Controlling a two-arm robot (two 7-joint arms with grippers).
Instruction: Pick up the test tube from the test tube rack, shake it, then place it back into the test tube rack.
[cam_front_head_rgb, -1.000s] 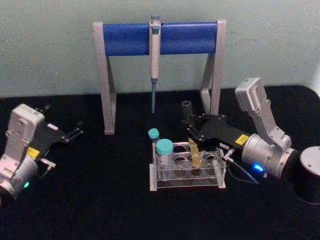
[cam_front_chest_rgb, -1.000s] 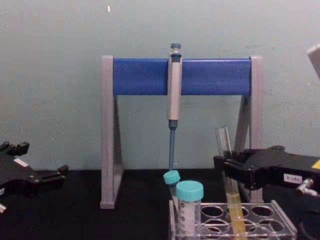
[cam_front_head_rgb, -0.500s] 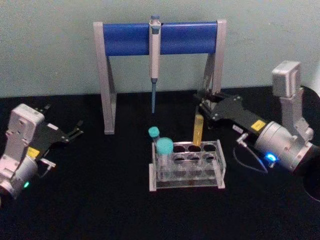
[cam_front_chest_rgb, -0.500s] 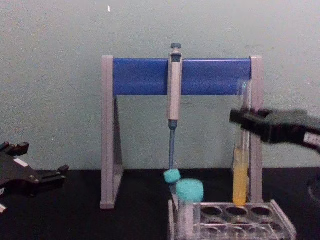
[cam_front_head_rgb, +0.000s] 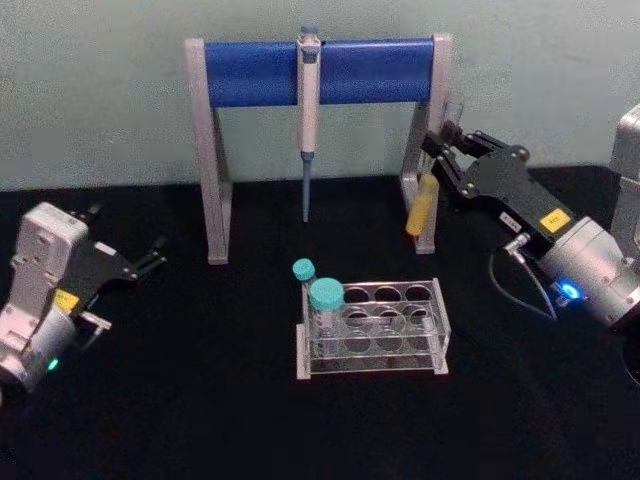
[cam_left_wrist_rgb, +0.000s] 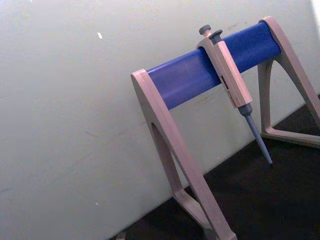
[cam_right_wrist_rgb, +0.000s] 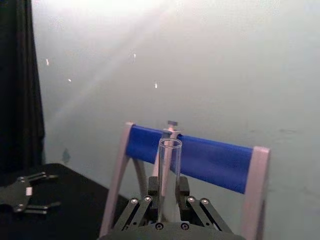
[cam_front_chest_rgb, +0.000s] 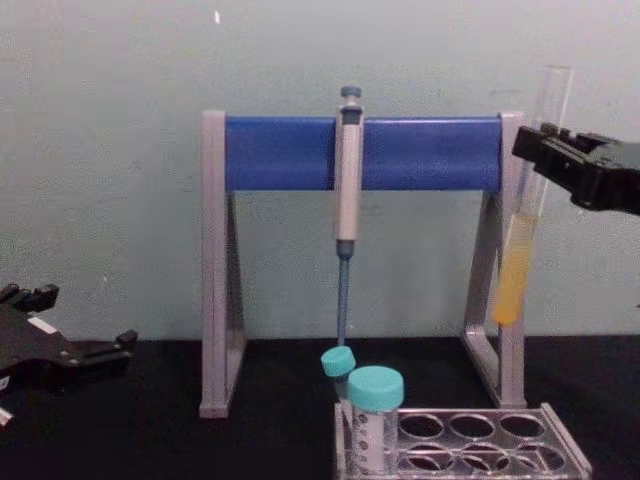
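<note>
left gripper parked at left of table, fingers spread, holding nothing | test tube rack mid-table, two teal-capped tubes at its left end | test tube aloft beyond rack, slightly tilted, clear of it | right gripper clamped on its upper part

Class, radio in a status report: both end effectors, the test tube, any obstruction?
Right end effector shut on test tube, tilted, lifted clear of test tube rack. Left end effector open, parked left. Grey stand leg looks close to tube.
</note>
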